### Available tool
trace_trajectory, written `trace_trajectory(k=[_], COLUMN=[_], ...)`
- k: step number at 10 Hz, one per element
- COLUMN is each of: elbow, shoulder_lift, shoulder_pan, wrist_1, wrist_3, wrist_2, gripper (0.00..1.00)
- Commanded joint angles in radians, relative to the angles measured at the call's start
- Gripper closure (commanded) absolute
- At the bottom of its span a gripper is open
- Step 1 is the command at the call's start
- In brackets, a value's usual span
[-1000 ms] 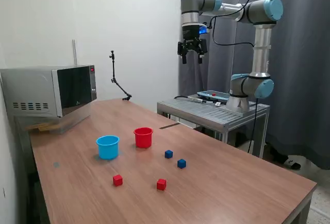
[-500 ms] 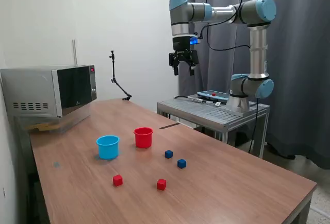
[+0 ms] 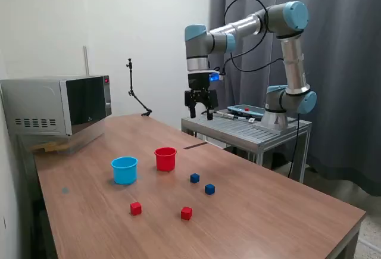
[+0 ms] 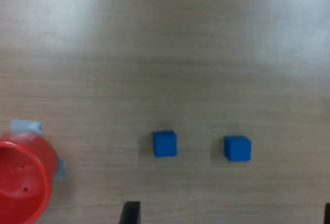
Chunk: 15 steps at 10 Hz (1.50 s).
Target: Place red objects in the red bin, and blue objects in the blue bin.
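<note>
Since the earlier frame, the gripper (image 3: 200, 115) is being lowered, jaws parted and empty, high above the blue cubes (image 3: 194, 178), which are lying near six o'clock below it.

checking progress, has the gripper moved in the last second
Yes. The gripper has come down and toward the exterior view's left, nearer the microwave.

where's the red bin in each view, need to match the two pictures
Exterior view: the red bin stands upright on the table, on the exterior view's right of the blue bin.
Wrist view: the red bin is cut off at the picture's edge, only part of its rim and inside showing.
Shared landmark: the two blue cubes beside the red bin, seen in the wrist view as well.
</note>
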State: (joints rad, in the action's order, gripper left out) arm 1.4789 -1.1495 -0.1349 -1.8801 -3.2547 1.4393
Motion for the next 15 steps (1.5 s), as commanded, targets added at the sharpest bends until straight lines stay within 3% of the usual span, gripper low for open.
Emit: trace_trajectory(k=[1,4,11,15], elbow=[0.017,0.078,0.069,0.069], shoulder_lift=[0.069,0.093,0.220,0.258], shoulder_pan=[0.046,0.046,0.043,0.021], wrist_1=[-0.056,-0.123,-0.272,-0.277], wrist_3=[0.052,0.059,0.084,0.082], wrist_2=[0.001,-0.005,0.015,0.024], gripper=[0.00,0.00,0.00,0.00])
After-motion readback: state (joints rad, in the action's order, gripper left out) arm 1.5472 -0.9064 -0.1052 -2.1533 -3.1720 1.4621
